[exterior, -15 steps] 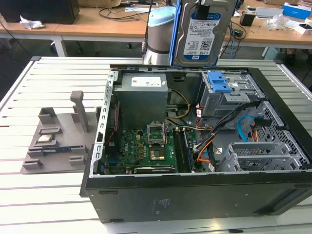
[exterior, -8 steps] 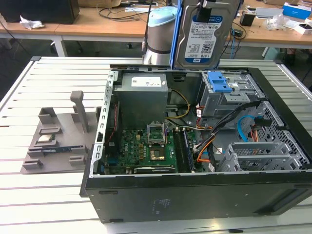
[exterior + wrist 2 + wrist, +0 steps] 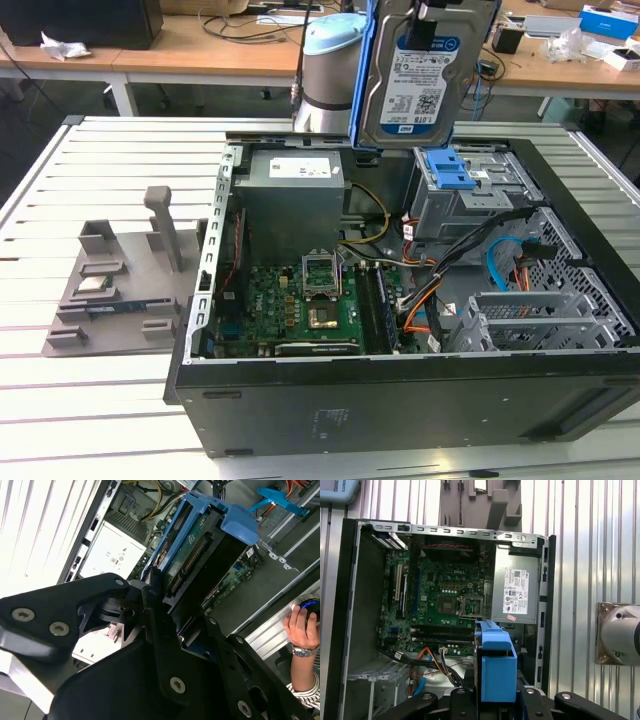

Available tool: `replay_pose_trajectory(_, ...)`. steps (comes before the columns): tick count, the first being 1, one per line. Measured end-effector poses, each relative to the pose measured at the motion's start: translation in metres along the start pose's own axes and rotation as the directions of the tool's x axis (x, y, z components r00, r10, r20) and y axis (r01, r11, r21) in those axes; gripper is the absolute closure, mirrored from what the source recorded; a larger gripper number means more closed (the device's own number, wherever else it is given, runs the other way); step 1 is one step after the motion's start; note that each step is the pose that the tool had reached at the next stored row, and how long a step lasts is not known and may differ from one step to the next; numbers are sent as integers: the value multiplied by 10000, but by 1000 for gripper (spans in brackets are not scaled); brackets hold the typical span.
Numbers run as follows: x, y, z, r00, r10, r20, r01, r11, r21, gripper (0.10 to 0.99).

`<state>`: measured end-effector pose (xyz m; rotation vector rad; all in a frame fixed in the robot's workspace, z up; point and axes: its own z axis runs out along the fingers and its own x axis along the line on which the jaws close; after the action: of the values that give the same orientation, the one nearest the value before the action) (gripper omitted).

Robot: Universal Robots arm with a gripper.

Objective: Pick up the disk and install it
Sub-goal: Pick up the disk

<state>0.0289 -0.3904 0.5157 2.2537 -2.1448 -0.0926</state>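
Where the disk is hanging: the disk [image 3: 418, 80] is hanging upright in the air above the far side of the open computer case [image 3: 400, 410], label facing the exterior camera, blue frame running round its edges, touching nothing but the tool.
Tool: the tool [image 3: 492, 699] is clamping the disk by its flat faces, with a dark finger pressing in on each side.
Drive cage: the grey drive cage [image 3: 470, 205] is sitting below the disk, toward the exterior view's right, with a blue latch [image 3: 452, 170] lying across its top.
Risk at the cage: by my reading the latch is blocking part of the way in. If the disk is meeting the cage skewed, its frame is likely to be catching on the latch or the metal rim and jamming.
Risk to the grip: the finger in view is bearing on metal rather than plastic, so any push against the cage could be letting the disk tilt or slide out onto the circuit board [image 3: 300, 305].
Risk from cables: a blue cable [image 3: 497, 262] and orange wires [image 3: 420, 300] are looping just near of the cage. I judge they could be snagging a corner of the disk or getting pinched under it.
Risk at the power box: the grey power box [image 3: 295, 195] is standing just to the exterior view's left of the cage, leaving a narrow gap. A sideways drift could be knocking the disk against it.
Person: a hand [image 3: 300, 627] with a wristwatch is resting beside the case by the bench edge. A wide swing of the arm could be striking it.
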Motion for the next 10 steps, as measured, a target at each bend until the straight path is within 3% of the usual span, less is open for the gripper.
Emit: replay_pose_trajectory(10, 164, 8, -2, 10000, 0, -1, 0, 10000, 0, 722)
